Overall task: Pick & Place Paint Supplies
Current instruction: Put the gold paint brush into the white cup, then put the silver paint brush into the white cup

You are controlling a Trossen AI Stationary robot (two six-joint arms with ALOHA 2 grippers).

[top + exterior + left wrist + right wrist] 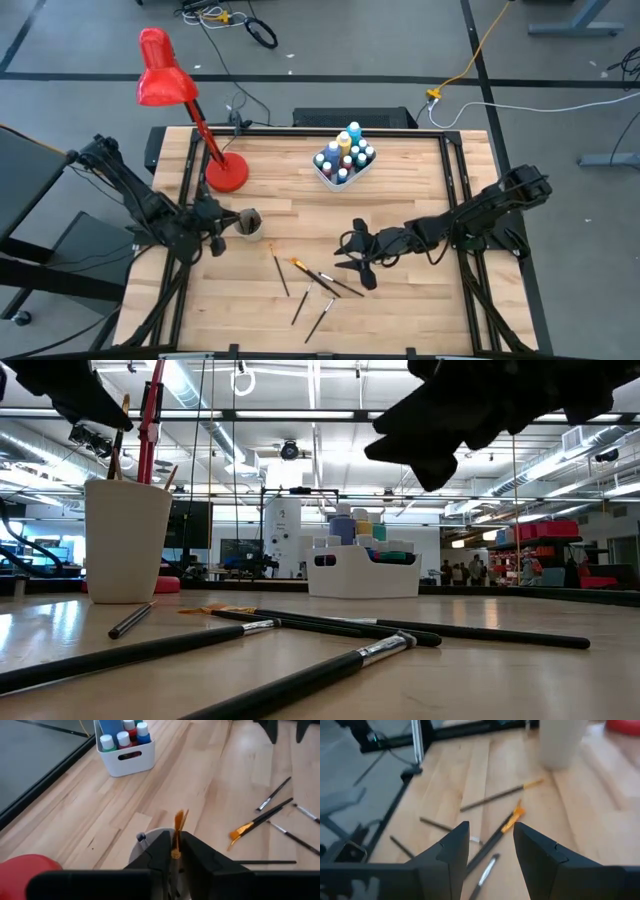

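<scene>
A paintbrush with orange bristles [179, 820] stands upright, bristles up, between the fingers of my left gripper [175, 837], over the small beige cup [250, 222] near the table's left side. In the low view the cup [127, 540] holds other brushes. Several dark-handled paintbrushes [320, 285] lie flat on the table near its front middle. My right gripper [352, 255] hangs open just above them, holding nothing. Small paint bottles [345, 150] stand in the white tray [330, 178] at the far middle. My left gripper pinches the paintbrush between its two fingers at the metal ferrule [175, 851], just below the bristles. The brush stands upright, and its handle runs down toward the cup. The fingers hide the lower handle.
A red desk lamp stands with its base [226, 172] at the far left, close behind the cup, and its head [160, 75] leans out past the far edge. Bare wood lies between the cup, the tray and the loose brushes.
</scene>
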